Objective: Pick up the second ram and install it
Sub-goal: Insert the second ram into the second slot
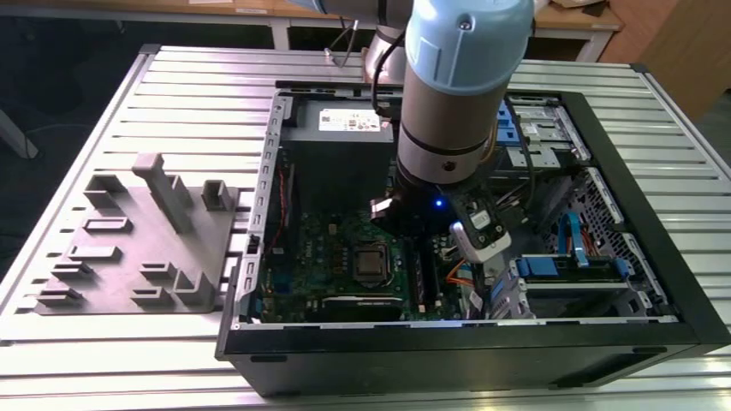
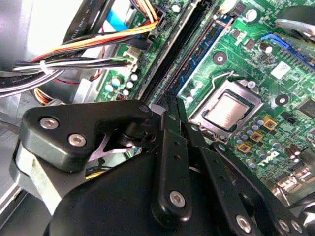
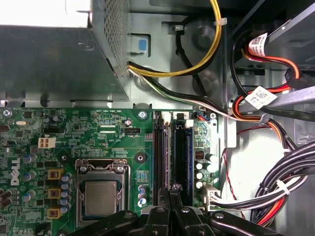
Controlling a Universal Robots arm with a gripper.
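The open black metal computer case (image 1: pixel 457 338) lies on the ribbed metal tabletop (image 1: pixel 205 86). It holds a green motherboard (image 3: pixel 113 132) with a square silver processor socket (image 3: pixel 101 194), a perforated grey power-supply box (image 3: pixel 49 64) and bundles of coloured cables (image 3: pixel 172 73).

My gripper (image 3: pixel 172 194) reaches down inside the case, its black fingers drawn narrow, almost together, over the long black slot rails (image 3: pixel 158 152). A thin, flat blue-green stick, which I take for the second ram (image 3: pixel 181 152), stands on edge in the slots just beside those rails. In the second wrist view the gripper (image 2: pixel 171 98) is near one end of the ram (image 2: pixel 204 46). I cannot tell whether they touch.
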